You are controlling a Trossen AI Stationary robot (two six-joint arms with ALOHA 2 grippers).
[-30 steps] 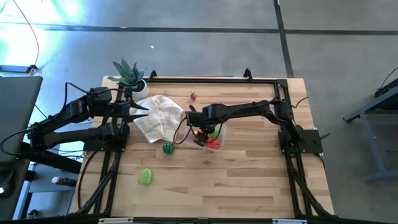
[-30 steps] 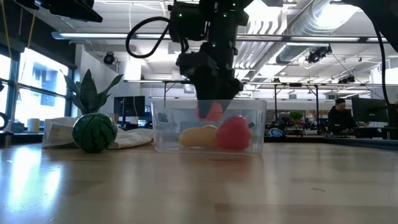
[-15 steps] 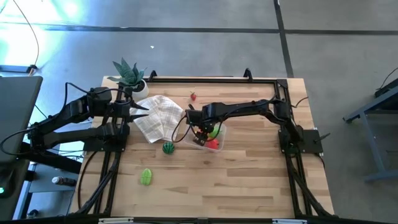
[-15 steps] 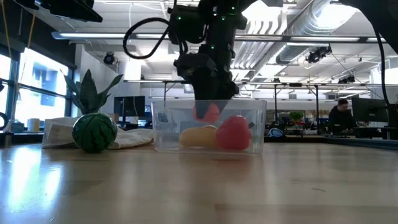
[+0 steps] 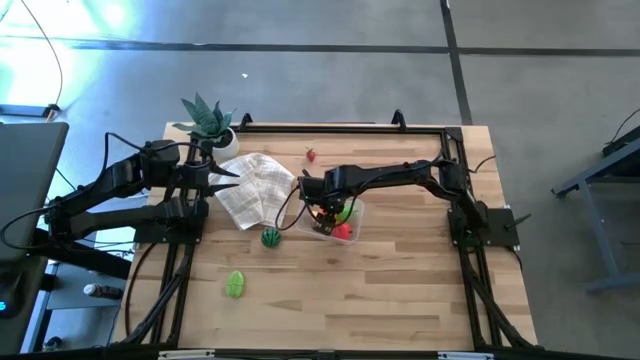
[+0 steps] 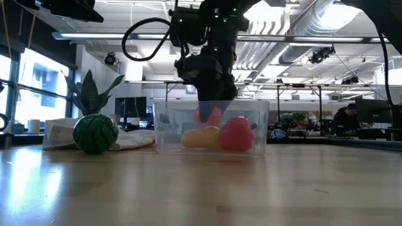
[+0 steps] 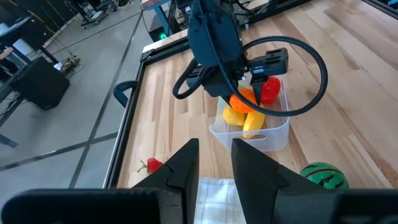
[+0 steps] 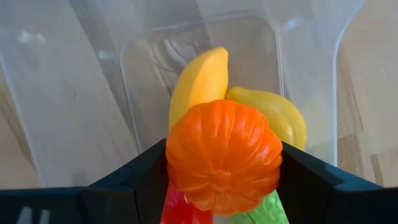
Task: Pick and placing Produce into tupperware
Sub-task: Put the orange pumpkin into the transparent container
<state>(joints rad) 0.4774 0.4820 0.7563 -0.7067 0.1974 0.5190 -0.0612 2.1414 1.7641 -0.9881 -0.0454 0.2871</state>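
Note:
The clear tupperware [image 5: 340, 222] [image 6: 210, 129] stands on the table's middle and holds yellow fruits [image 8: 199, 87], a red one [image 6: 237, 134] and a green one [image 8: 264, 211]. My right gripper [image 5: 320, 211] [image 8: 224, 171] reaches down into it, shut on an orange pumpkin toy [image 8: 224, 155] [image 6: 208, 115]. My left gripper [image 5: 226, 178] [image 7: 214, 168] waits open above the white cloth [image 5: 255, 188] at the far left. A toy watermelon [image 5: 270, 237] [image 6: 95, 133], a green fruit [image 5: 235, 284] and a strawberry [image 5: 311, 154] rest on the table. My right gripper pinches the orange pumpkin toy between its two fingers [image 8: 143, 180], one on each of its opposite sides [image 8: 177, 155]. The fingers come from above, pointing down. The toy sits inside the tupperware walls above the other fruits; whether it touches them I cannot tell.
A potted plant [image 5: 207, 122] stands at the far left corner beside the cloth. Black rails [image 5: 340, 128] frame the table's far and side edges. Bare wood [image 5: 380, 290] lies along the near half of the table.
My right gripper, still shut on the orange toy, has barely moved inside the tupperware. The fruits on the table have stayed put.

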